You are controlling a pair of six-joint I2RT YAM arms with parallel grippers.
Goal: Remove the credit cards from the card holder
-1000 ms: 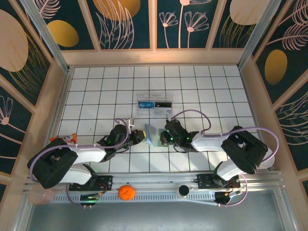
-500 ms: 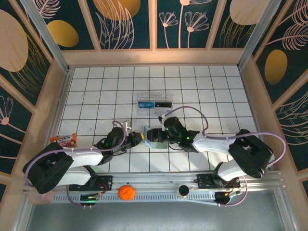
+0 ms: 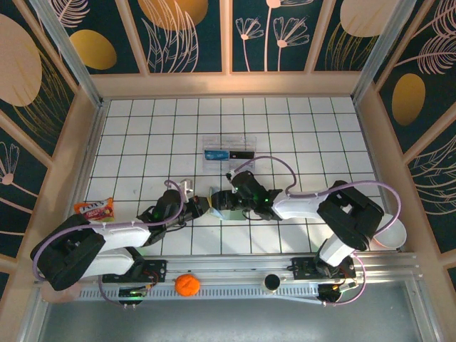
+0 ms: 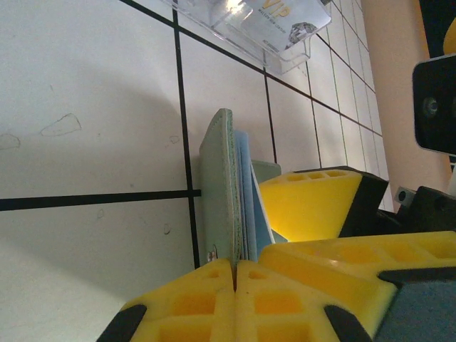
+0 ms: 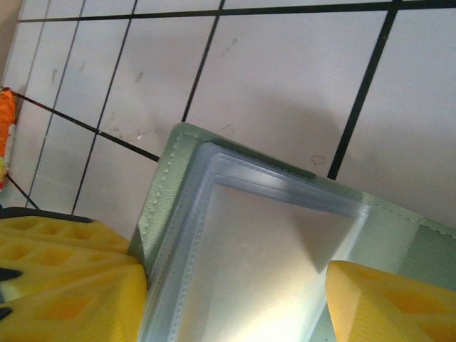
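**Pin the wallet, then pinch only the card**

The small flat grey-green bifold card holder of soft material lies on the white tiled table with one half raised, close to the arms and partly spread. The left wrist view shows its green cover with the pale blue inner leaf just beside it.

The left gripper, at 9 o'clock of the holder, is clamped tight on the holder's edge. The right gripper, at 3 o'clock, has its yellow jaws spread wide. One jaw stands on each side of the clear inner pocket, and they grip nothing. Whether a card lies in that pocket cannot be told.

The step in hand appears to be reaching into the opened holder for a first card. Doing it well probably calls for a firm left pinch, so the soft cover does not fold or swing. The right jaws should narrow first, find the pocket's mouth, and close on the card's edge alone, not on the plastic sleeve. The pull should run straight along the pocket, or the whole holder may drag out of the left pinch.

The clear plastic box with blue and black items lies near, at 12 o'clock. An orange ball sits at 7 o'clock by the rail. A snack packet lies well apart at 9 o'clock.
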